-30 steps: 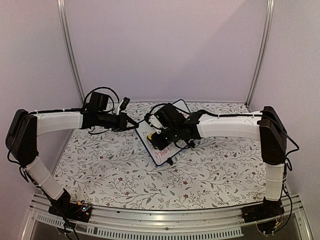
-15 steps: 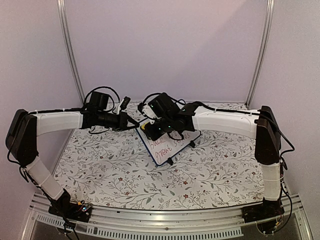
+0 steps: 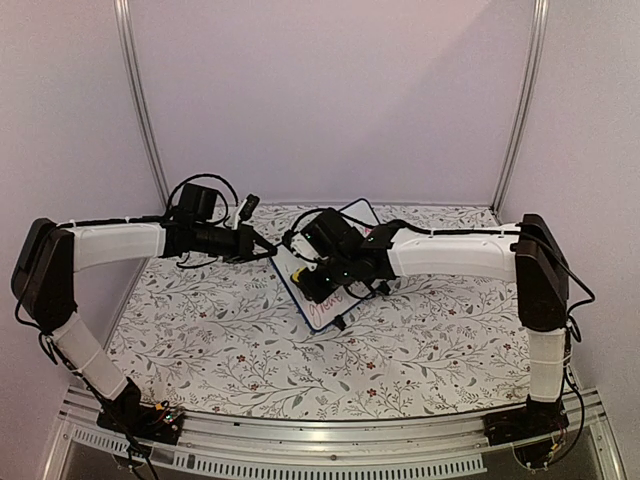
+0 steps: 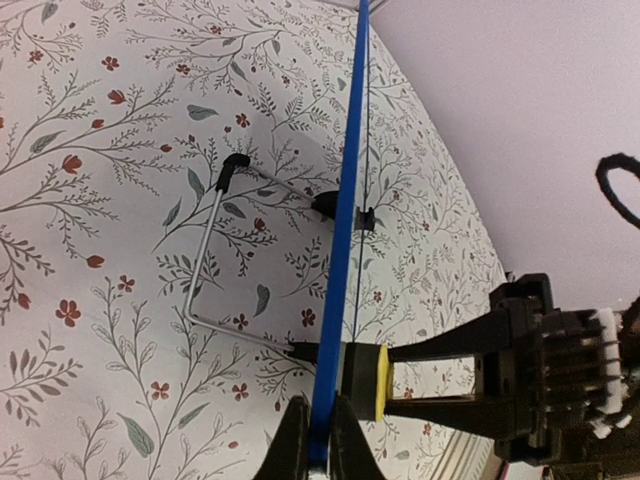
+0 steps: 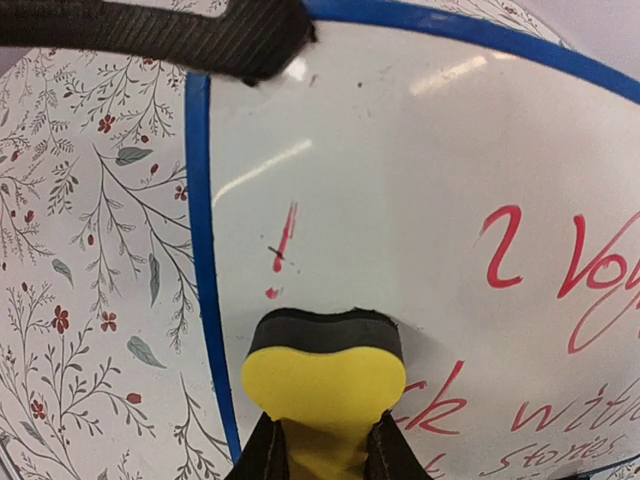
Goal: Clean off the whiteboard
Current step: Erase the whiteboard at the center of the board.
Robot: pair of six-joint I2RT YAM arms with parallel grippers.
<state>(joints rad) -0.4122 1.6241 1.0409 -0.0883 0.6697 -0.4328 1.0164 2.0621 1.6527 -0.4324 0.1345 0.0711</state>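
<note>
The whiteboard (image 3: 322, 312) stands tilted on the floral cloth at centre. It has a blue frame and red handwriting (image 5: 560, 270). My left gripper (image 3: 268, 252) is shut on the board's left edge, which shows edge-on in the left wrist view (image 4: 345, 200) between my fingers (image 4: 292, 445). My right gripper (image 3: 322, 283) is shut on a yellow sponge eraser (image 5: 325, 375) whose dark pad presses on the board face (image 5: 400, 150) near its left frame. A short red smear (image 5: 285, 240) lies just above the pad. The eraser also shows in the left wrist view (image 4: 378, 380).
A bent wire stand (image 4: 205, 260) props the board from behind, with black feet on the cloth. Pale walls and two aluminium posts (image 3: 140, 110) close in the back and sides. A metal rail (image 3: 320, 445) runs along the near edge.
My right gripper swept the eraser up toward the board's far left corner, then back down toward its near part. The left gripper and the board stayed put.
</note>
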